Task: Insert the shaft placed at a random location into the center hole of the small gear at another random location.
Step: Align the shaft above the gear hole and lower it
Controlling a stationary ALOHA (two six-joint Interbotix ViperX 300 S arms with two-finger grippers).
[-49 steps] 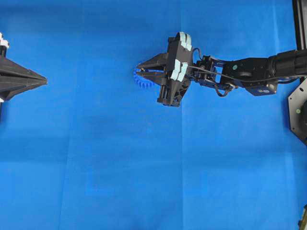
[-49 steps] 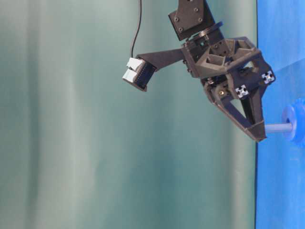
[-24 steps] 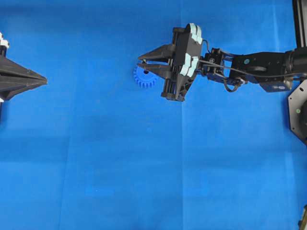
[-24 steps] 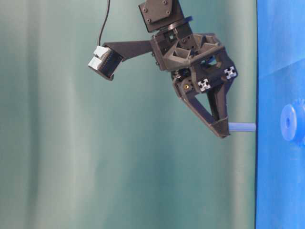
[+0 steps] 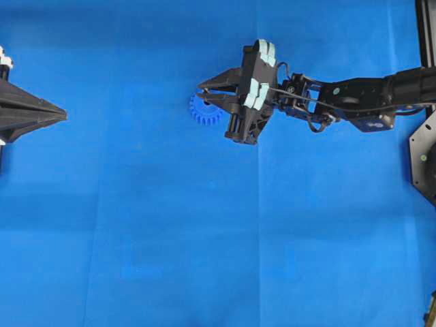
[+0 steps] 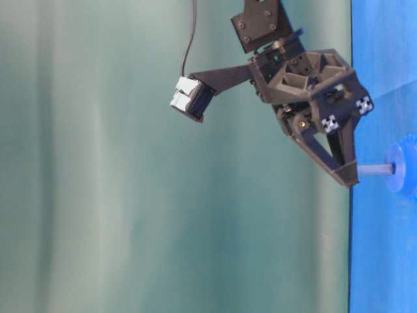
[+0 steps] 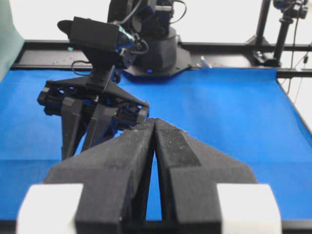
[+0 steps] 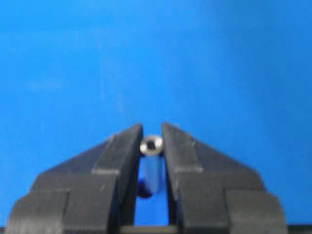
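My right gripper (image 5: 201,94) is shut on the shaft (image 6: 376,170), a short blue pin pointing down at the cloth. In the right wrist view the shaft's top end (image 8: 151,145) sits clamped between the two fingertips. The small gear (image 5: 203,116) is bright blue, lies flat, and is half hidden under the gripper. In the table-level view the shaft's free end meets the hub of the small gear (image 6: 399,168). The center hole shows dark beside the shaft's end. My left gripper (image 5: 63,116) is shut and holds nothing, far to the left.
Blue cloth (image 5: 204,238) covers the whole table. The right arm (image 5: 354,99) reaches in from the right edge. A black frame rail (image 7: 234,47) runs along the far side in the left wrist view.
A second ago the shaft touched the gear's hub. Half a second ago the right gripper had lifted it off and aside. Now the shaft is back down against the hub.
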